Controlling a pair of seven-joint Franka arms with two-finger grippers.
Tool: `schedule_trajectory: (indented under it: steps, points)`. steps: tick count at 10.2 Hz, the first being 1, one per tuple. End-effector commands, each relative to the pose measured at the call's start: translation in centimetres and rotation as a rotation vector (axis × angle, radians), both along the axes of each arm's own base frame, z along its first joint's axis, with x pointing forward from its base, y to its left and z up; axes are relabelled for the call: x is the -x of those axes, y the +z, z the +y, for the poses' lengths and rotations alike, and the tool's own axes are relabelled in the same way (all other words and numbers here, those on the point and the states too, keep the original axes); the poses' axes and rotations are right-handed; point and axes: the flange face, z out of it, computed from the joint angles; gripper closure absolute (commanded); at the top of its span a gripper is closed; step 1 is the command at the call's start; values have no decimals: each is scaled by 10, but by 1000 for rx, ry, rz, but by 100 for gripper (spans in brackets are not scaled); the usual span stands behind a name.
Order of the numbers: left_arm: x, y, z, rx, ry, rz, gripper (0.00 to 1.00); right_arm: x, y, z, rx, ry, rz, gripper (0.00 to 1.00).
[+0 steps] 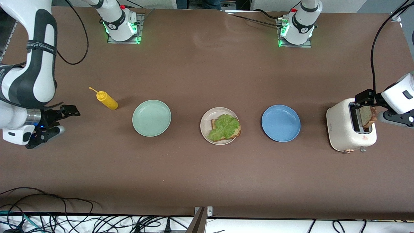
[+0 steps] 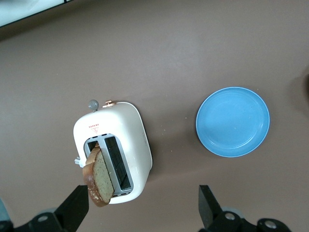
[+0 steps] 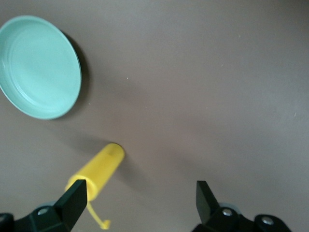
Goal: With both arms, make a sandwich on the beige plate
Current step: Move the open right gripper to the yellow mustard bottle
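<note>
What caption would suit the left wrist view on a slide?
Open left gripper above a white toaster with a bread slice sticking out, blue plate beside it.

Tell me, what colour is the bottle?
The bottle is yellow, seen best in the front view.

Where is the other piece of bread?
The bread slice is sticking out of the toaster at the left arm's end of the table, beside the blue plate, under the open left gripper.

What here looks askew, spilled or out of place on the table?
Two things. The yellow squeeze bottle lies on its side near the mint green plate, and a bread slice sticks up tilted from the toaster slot. The lettuce on the beige plate has no top slice. Nothing spilled.
</note>
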Motion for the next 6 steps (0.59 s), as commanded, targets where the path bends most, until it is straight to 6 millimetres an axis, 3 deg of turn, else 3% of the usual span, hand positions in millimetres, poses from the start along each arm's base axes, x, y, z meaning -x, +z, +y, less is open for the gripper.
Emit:
schedule_trajectory:
  steps: [1,3,6]
  points:
    - [4,5,-3,19,14,2,0,36,-20,-34,-196,192,-80,0]
    - [4,5,-3,20,12,2,0,51,-58,-55,-383,349,-150,0]
    - [4,5,-3,20,12,2,0,70,-91,-74,-511,478,-212,0]
